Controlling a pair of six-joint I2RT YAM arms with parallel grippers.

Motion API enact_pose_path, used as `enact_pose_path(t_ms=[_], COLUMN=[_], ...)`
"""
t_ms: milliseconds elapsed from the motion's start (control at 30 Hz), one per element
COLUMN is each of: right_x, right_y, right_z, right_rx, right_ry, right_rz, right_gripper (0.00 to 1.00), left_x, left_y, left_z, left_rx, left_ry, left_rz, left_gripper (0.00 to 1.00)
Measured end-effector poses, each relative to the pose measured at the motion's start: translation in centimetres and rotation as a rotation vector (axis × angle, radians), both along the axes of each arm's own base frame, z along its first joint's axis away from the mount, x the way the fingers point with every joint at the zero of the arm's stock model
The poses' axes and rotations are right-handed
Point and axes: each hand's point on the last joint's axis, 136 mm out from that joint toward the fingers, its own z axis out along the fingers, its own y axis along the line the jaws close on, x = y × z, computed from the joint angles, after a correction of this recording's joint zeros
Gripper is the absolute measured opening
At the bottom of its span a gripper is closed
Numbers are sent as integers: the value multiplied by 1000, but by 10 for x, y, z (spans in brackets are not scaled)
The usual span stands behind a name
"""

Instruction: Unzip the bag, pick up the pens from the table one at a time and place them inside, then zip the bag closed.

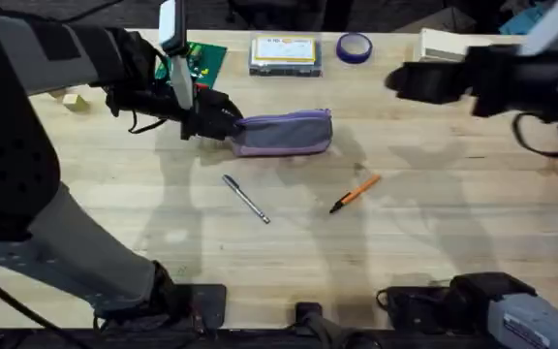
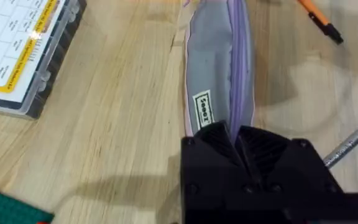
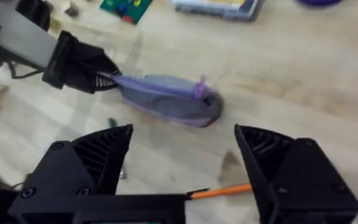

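While one bag (image 1: 284,132) and two pens are counted on the tabletop (image 1: 434,233), the bag is found toward the far edge, its left end clamped by the left tool (image 1: 223,120). The silver pen (image 1: 246,199) and orange pen (image 1: 356,192) are laid nearer the front edge. The right tool (image 3: 182,168) is held apart, to the right of the bag.
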Motion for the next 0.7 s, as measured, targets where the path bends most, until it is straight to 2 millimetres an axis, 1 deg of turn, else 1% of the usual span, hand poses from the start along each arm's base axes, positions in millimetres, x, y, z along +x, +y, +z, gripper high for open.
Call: enact_pose_path(t_ms=[133,333,567,700], right_x=[8,21,47,62], right_y=[14,18,23,35], right_z=[-24,-54,-77,-80], right_rx=[60,143,242,265], right_ry=[132,310,421,404], right_rz=[11,-65,-154,-136], right_gripper=[998,998,998,998], left_x=[0,0,0,0], left_y=[0,0,0,0], left_z=[0,0,0,0], left_rx=[0,0,0,0], left_ry=[0,0,0,0], left_rz=[0,0,0,0], left_gripper=[43,43,43,43])
